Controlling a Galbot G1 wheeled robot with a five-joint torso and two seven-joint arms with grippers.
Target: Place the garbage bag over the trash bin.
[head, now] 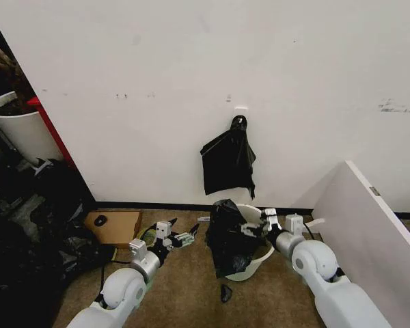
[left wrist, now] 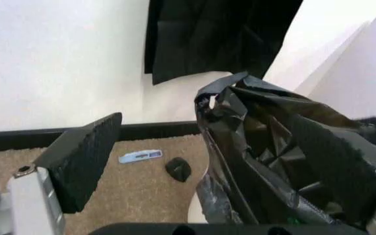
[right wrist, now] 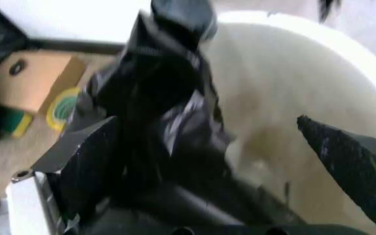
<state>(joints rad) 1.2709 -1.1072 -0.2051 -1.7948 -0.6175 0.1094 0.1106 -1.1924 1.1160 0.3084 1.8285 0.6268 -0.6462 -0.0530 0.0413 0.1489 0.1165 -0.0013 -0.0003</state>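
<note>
No readable writing anywhere; the small pale blue label-like strip [left wrist: 139, 156] on the carpet ahead of my left gripper is too blurred to read. My right gripper [head: 254, 229] sits over the rim of the trash bin [head: 263, 258], fingers spread wide, one rough black pad [right wrist: 354, 169] on the far side over the bin's smooth cream inside, the other pad against the garbage bag [head: 227, 239]; nothing is pinched between them that I can make out. The bag is thin, glossy, crinkly black plastic, bunched and draped over the bin's rim on the side toward my left arm, hanging down the outside; it hides that side of the bin, and how far it goes into the bin is hard to tell. My left gripper [head: 183, 239] hangs low over the carpet just beside the bag, apart from it, jaws parted and empty, textured pad [left wrist: 83, 159] facing the bag. A small dark lump [left wrist: 178, 169] lies on the carpet between my left gripper and the bin, its shape unclear. Above and beyond both grippers a flat black bag bundle [head: 228, 160] with a knotted top hangs on the white wall. To the left of my left gripper, a cardboard box [head: 115, 226]. A white slanted panel [head: 369, 219] is cut off at the edge, past my right arm.
</note>
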